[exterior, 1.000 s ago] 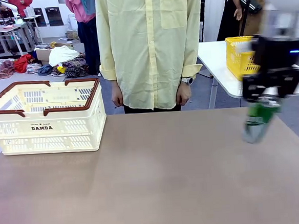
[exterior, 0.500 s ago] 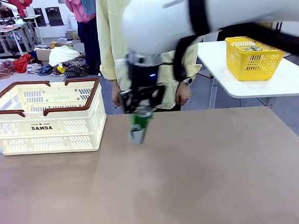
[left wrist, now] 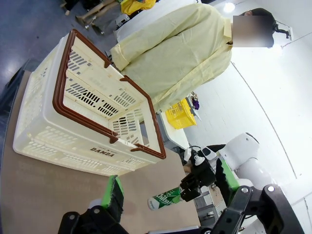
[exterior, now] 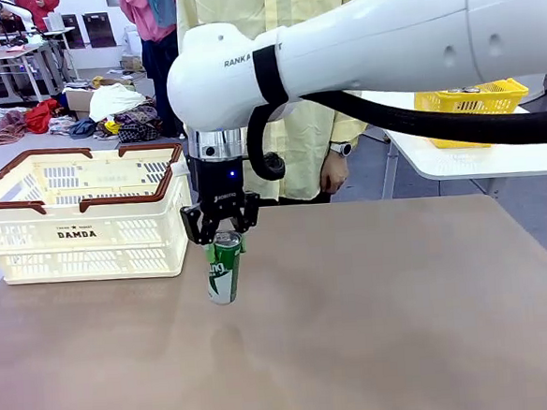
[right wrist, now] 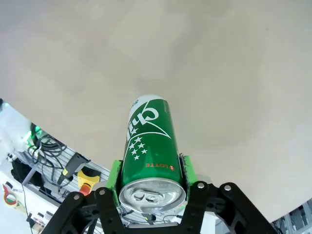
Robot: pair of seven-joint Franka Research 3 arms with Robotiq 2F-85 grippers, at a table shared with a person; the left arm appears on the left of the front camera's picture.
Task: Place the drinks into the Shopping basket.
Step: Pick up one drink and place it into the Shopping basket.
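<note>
— Where are you in the job?
— Mid-carry, I judge; my right gripper [exterior: 224,235] is clamped on the green can [exterior: 224,269] just under its silver top; the can hangs a little tilted, clear of the table [exterior: 385,328], just beside the near right corner of the Shopping basket [exterior: 89,251]; it is outside the basket, not over it.
— And the other arm?
— My left gripper [left wrist: 168,176] stands wide apart with nothing between the pads; its wrist camera looks down on the basket, and the part of the inside that shows holds no can.
— What does the next move want?
— Down first, I think; the can's base seems to hang lower than the brown rim [exterior: 173,174], so I would lower the can to stand on the table beside the basket, then part the jaws; a straight sideways run risks knocking the wall.
— Surface and room?
— Plain brown matte top, flat, bare around the can; a person [exterior: 274,74] in a pale yellow shirt stands at the far edge, hands down at the sides; behind on the right a yellow basket [exterior: 464,103] sits on a white table [exterior: 410,148]; heaps of clothes [exterior: 116,103] lie on the floor far left.
</note>
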